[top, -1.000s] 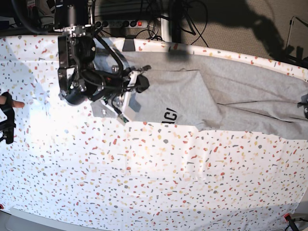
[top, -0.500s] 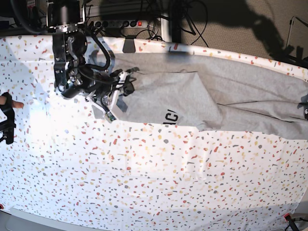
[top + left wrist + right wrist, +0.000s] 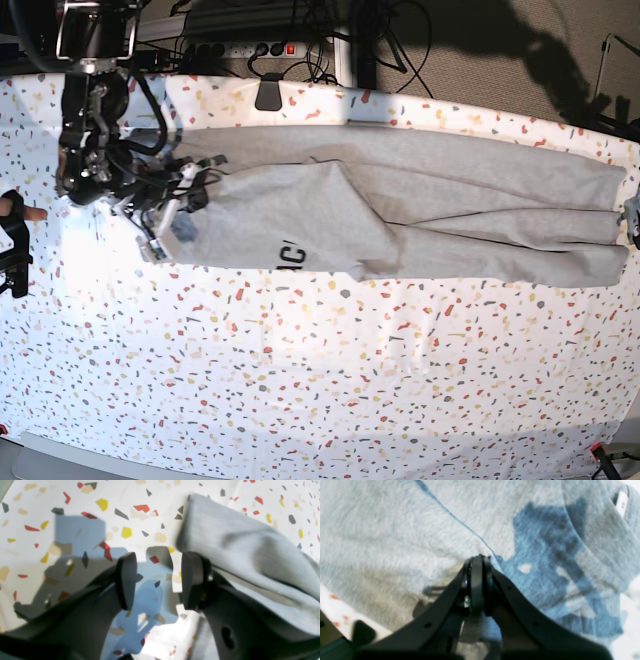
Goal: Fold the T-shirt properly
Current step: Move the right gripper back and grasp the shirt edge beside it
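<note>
**Now: grey T-shirt drawn out long across the far side of the counter**

Now the T-shirt (image 3: pixel 420 215) lies as a long, narrow heather-grey band along the far part of the terrazzo-patterned counter (image 3: pixel 330 380), reaching from the left arm's side at the right edge of the base view across to the right arm at the left. A folded flap sits over its left half, and a few black capital letters (image 3: pixel 291 256) show at the near edge of that flap.

At the left end, the right tool (image 3: pixel 477 580) has its jaws pressed together, and the wrist view shows grey cloth (image 3: pixel 395 530) filling the frame around and behind the tips; whether a pinch of fabric sits between them cannot be told.

At the right end, the left tool (image 3: pixel 157 580) has its jaws apart with bare counter between them. The shirt's edge (image 3: pixel 237 550) lies beyond and beside one finger (image 3: pixel 192 580).
</note>
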You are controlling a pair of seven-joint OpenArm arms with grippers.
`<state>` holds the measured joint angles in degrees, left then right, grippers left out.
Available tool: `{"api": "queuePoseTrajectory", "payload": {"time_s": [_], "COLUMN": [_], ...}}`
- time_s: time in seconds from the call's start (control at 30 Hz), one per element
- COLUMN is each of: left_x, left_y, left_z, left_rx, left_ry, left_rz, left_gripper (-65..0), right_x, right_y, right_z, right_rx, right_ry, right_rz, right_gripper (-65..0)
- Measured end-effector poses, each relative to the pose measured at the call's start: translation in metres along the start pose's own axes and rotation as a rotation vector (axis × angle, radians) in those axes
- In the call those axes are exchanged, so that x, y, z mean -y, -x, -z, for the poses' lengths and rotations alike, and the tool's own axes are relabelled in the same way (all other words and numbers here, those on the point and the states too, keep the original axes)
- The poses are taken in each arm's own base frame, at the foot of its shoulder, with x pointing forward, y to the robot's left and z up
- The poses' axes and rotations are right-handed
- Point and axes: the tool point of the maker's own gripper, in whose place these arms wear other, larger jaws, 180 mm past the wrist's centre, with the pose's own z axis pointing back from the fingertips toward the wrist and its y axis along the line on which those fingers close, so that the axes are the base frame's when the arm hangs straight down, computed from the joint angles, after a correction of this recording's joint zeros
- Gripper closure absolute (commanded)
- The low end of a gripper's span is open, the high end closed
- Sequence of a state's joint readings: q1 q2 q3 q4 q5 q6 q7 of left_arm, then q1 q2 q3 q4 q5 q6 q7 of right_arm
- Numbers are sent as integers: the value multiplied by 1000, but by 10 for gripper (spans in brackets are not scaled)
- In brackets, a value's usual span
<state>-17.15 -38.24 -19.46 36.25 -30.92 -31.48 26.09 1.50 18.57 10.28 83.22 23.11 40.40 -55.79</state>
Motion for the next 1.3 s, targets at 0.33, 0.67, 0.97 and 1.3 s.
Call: {"api": "queuePoseTrajectory", "payload": {"time_s": [0.33, 0.67, 0.97, 1.3], "left_x": [37, 48, 64, 102], "left_y": [-2, 28, 44, 60], "left_z": [-4, -4, 4, 14], "left_rx": [4, -153, -182, -202], "left_ry": [210, 245, 266, 354], "left_rz": [-94, -109, -101, -138], "left_gripper": [-284, -284, -284, -284], "right_x": [23, 23, 23, 23], "right_y": [7, 7, 7, 7], "right_z": [-12, -12, -12, -12], "right_rx": [-28, -27, -27, -28], "right_ry": [51, 51, 50, 51], "right_rz": [-9, -9, -8, -8], "right_gripper": [0, 0, 0, 0]}}
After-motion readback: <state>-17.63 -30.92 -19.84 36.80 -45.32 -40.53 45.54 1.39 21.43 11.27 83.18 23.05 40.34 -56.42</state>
